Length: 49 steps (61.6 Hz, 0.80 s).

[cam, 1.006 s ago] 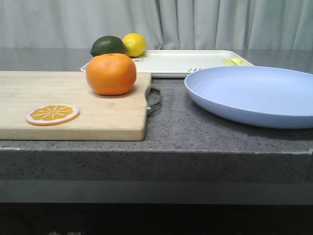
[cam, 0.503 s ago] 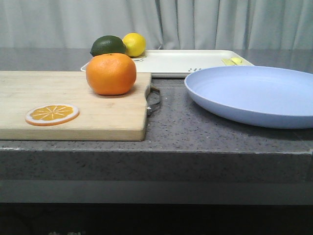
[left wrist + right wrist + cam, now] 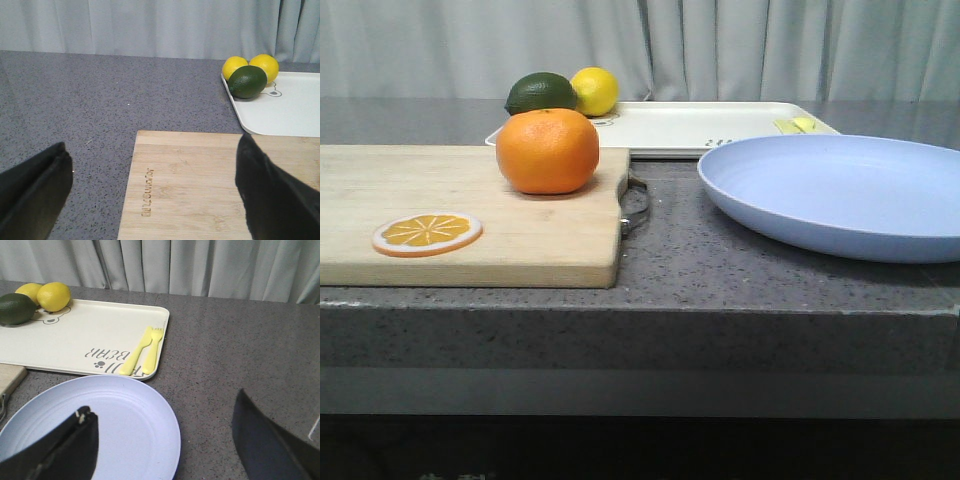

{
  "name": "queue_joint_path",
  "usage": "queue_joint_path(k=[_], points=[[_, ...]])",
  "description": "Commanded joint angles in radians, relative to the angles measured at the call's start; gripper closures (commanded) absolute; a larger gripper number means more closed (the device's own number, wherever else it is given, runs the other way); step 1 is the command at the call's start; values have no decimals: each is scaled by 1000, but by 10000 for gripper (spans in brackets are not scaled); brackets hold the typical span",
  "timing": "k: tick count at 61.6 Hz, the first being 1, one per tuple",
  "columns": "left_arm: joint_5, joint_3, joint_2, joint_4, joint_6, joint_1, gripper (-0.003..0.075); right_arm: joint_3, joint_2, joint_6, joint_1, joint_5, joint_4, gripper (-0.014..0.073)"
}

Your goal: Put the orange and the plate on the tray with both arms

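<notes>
Grey speckled counter (image 3: 720, 270) bears cutting board (image 3: 470, 225), plate (image 3: 840, 195) and tray (image 3: 700, 128)

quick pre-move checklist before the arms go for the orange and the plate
1. Left gripper open: ok, fingers wide apart over the cutting board.
2. Right gripper open: ok, above the plate.
3. Orange free to grasp: ok, alone on the board.
4. Plate empty: ok.
5. Tray has room: ok in the middle; lemons and a lime fill one corner.
6. Orange within the left arm's reach: cannot tell.
</notes>
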Motion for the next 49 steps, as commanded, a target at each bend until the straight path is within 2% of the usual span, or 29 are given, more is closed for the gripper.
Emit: queue_joint_path(k=[1,21,28,33,41,49], points=[[-85,-39,6,-11,-6,1,48,-36,5,0,-5,-89,6,2],[-96,-39,6,-14,-6,1,59,-36,5,0,-5,-89,6,2],[-134,-39,9,-86,-6,1,59,-36,5,0,-5,-89,6,2],[-104,-68,31,-118,-6,-5,59,-36,5,0,-5,-89,6,2],[-45,-156,137,-119,-6,-78,59,-36,5,0,-5,-89,6,2],[14,-279,280,-119,-6,-219,59,-36,5,0,-5,-89,6,2]])
